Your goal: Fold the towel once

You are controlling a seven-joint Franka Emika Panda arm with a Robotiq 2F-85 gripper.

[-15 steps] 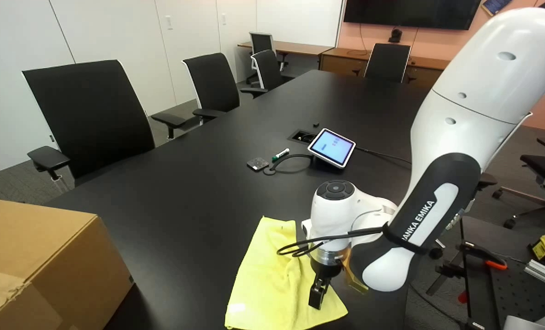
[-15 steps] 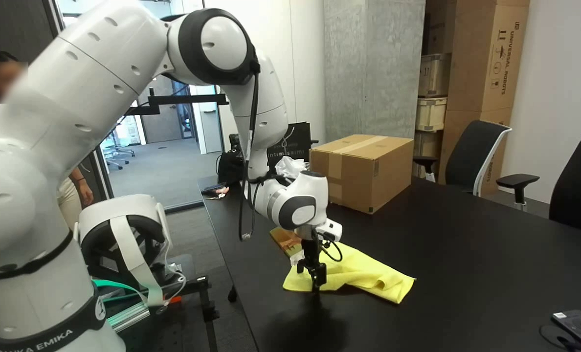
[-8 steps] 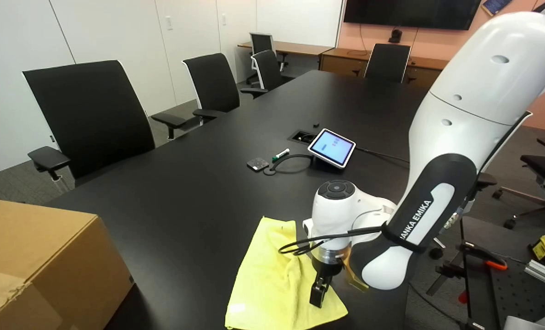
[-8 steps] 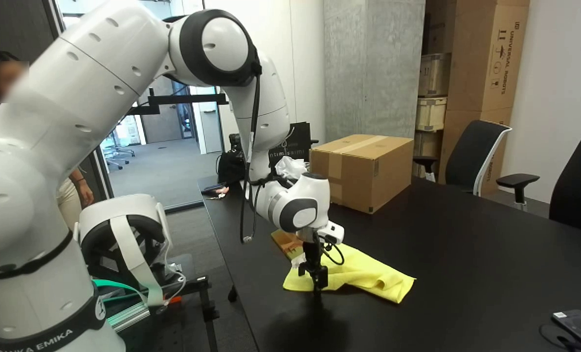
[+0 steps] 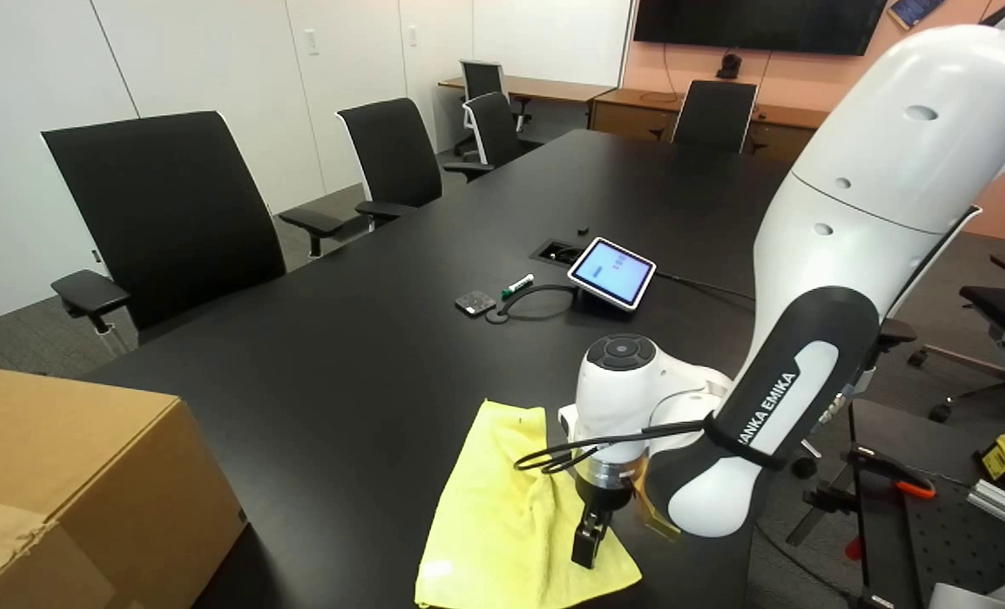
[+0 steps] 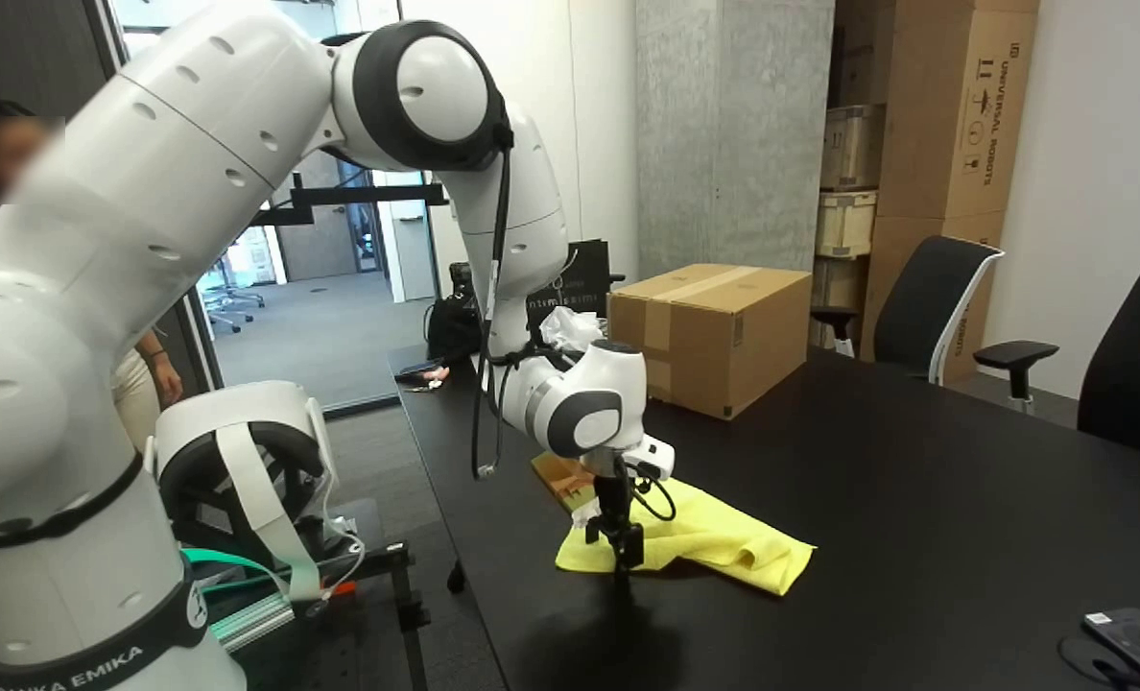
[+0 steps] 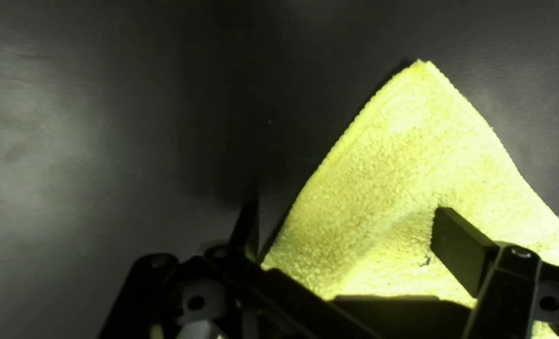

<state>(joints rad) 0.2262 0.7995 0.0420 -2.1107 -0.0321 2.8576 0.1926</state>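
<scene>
The yellow towel (image 5: 477,524) lies on the black table with a raised wrinkle along it. It also shows in an exterior view (image 6: 714,528). My gripper (image 5: 585,550) points down at the towel's edge near one corner, also seen in an exterior view (image 6: 614,549). In the wrist view the gripper (image 7: 347,217) is open. One of its fingers (image 7: 463,252) stands on or just at the towel (image 7: 402,155). The opposite finger is dark and stands outside the towel's edge, over the table. The towel between the fingers is not pinched. A towel corner points away beyond the fingers.
A cardboard box (image 6: 714,336) stands on the table past the towel, also in an exterior view (image 5: 88,491). A flat brown and yellow piece is fixed to my hand behind the gripper. A tablet (image 5: 612,272), a marker (image 5: 518,285) and cables lie farther along the table.
My gripper has shifted only very slightly between one second and half a second ago, and stays almost still since. The towel lies the same.
</scene>
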